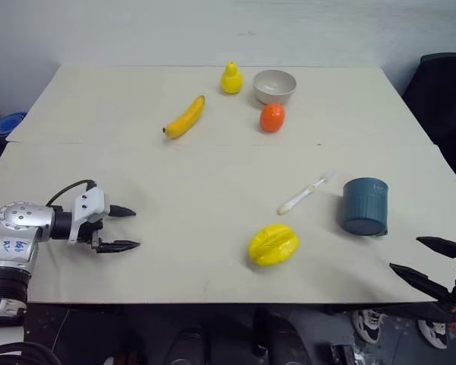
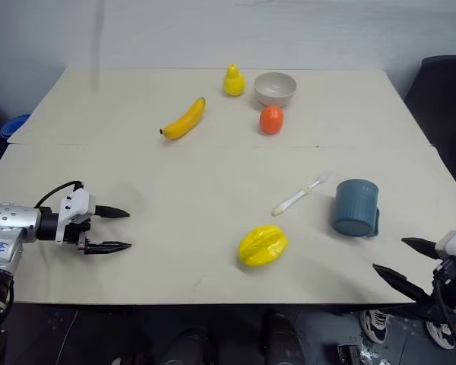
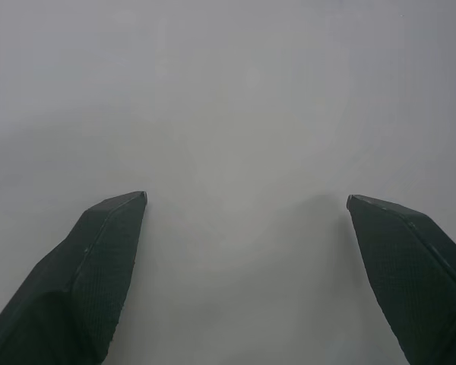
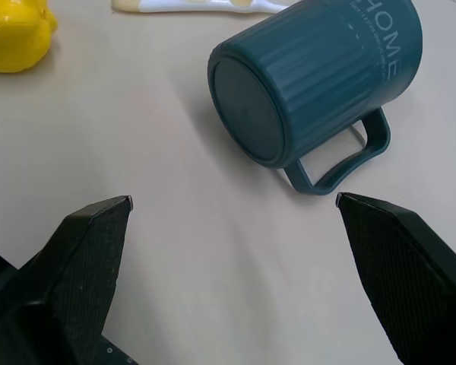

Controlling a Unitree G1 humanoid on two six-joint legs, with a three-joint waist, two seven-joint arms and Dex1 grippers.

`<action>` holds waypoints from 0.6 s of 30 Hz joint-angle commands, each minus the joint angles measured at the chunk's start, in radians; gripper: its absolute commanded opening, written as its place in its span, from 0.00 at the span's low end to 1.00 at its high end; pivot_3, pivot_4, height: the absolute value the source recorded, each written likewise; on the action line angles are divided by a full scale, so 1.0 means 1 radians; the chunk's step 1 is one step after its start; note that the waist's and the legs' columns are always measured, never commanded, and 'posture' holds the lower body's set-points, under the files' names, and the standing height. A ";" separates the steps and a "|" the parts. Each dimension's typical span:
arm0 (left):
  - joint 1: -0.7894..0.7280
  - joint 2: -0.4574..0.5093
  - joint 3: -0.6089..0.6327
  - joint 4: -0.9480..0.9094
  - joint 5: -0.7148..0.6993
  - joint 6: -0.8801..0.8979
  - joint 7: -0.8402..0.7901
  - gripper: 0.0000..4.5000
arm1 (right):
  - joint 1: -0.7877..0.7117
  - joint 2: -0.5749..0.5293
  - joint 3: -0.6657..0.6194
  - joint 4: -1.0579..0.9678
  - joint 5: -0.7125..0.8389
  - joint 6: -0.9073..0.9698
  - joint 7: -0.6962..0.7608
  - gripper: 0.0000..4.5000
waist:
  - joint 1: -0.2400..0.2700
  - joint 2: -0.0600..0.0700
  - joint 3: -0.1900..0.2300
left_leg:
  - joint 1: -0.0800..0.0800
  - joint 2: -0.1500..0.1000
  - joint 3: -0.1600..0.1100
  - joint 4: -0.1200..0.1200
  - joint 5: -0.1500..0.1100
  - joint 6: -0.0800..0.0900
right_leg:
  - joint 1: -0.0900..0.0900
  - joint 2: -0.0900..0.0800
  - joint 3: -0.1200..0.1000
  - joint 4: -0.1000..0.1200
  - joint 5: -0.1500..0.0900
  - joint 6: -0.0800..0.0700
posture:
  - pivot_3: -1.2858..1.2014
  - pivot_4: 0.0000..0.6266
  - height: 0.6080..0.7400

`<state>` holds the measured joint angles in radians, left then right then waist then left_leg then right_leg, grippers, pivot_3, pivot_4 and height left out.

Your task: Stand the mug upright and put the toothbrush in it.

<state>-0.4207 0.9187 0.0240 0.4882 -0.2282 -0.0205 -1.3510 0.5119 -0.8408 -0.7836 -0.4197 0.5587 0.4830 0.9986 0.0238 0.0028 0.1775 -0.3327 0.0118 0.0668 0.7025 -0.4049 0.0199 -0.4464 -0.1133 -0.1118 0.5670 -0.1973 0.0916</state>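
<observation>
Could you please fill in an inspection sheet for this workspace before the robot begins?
Surface: pale table, a seam running across it.
Job's things: mug lying on its side, base toward the robot, handle to the right; toothbrush flat on the table just left of it, apart.
Clutter: banana, yellow pear, beige bowl, orange fruit, yellow star fruit.
Grippers: left gripper open, empty, over the table; right gripper open, empty, near the mug.
Cables: black cable looped on the left wrist.
Surroundings: black chair at right.
</observation>
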 commanded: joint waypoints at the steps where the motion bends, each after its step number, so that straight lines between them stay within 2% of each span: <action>1: -0.017 0.001 0.013 0.001 0.004 -0.010 0.003 1.00 | 0.007 0.008 -0.017 0.000 -0.001 -0.002 0.000 1.00 | 0.000 0.000 0.000 | 0.000 0.000 0.000 0.000 0.000 0.000 | 0.000 0.000 0.000 0.000 0.000 0.000 | 0.52 0.24 1.00; 18: -0.042 -0.025 0.012 -0.058 -0.011 0.090 0.026 1.00 | 0.019 0.031 -0.020 -0.013 0.025 0.023 -0.001 1.00 | 0.000 0.000 0.000 | 0.000 -0.001 0.002 0.000 0.000 0.000 | 0.000 0.001 0.002 0.001 0.000 0.000 | 0.52 0.24 1.00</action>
<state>-0.4478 0.8865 0.0236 0.4634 -0.2285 0.0600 -1.3224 0.5238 -0.8187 -0.7836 -0.4188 0.5629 0.4997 0.9922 0.0238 0.0028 0.1775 -0.3327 0.0106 0.0686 0.7026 -0.4048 0.0197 -0.4461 -0.1125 -0.1098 0.5683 -0.1973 0.0917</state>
